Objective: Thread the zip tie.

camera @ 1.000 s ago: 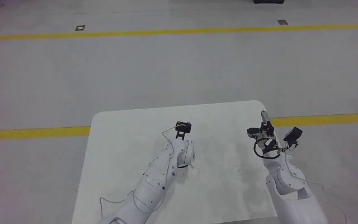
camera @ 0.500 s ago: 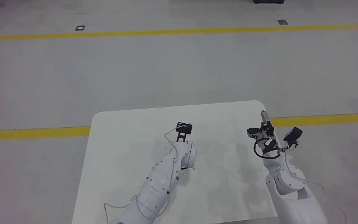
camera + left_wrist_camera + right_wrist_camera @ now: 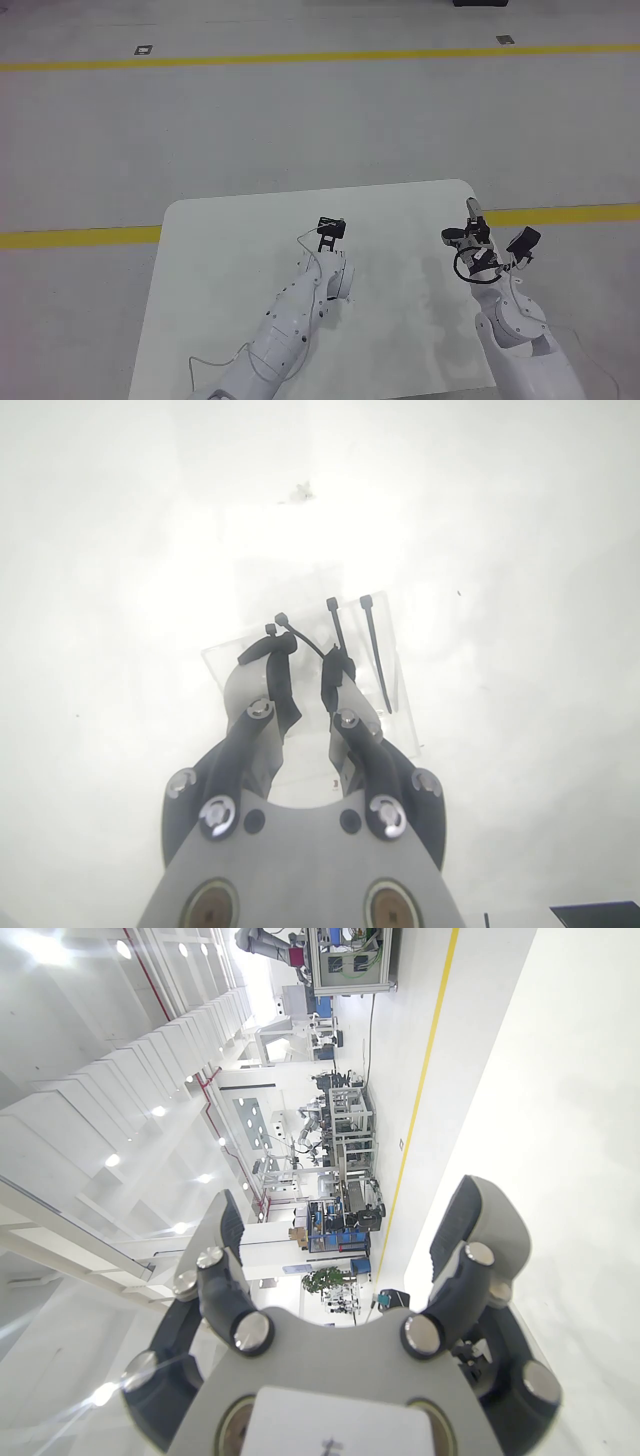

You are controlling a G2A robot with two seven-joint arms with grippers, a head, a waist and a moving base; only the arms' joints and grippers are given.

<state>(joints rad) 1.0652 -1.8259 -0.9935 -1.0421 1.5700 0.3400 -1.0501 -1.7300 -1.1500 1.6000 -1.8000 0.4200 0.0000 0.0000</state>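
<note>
Several black zip ties lie on a clear flat tray (image 3: 215,657) on the white table (image 3: 220,260). My left gripper (image 3: 305,652) points down over the tray, open with a narrow gap. One zip tie (image 3: 300,634) crosses slantwise between the fingertips, its head beside one finger. Another zip tie (image 3: 336,625) runs under the other finger (image 3: 337,672). A third zip tie (image 3: 377,655) lies free beside it. The left arm (image 3: 330,275) stands over the table's middle. My right gripper (image 3: 347,1208) is wide open and empty, raised at the table's right edge (image 3: 462,225).
A small white scrap (image 3: 302,491) lies on the table beyond the tray. Yellow floor lines (image 3: 300,58) run past the table's far side.
The left arm has shifted a little to the right over the table's middle. The right arm has kept still.
</note>
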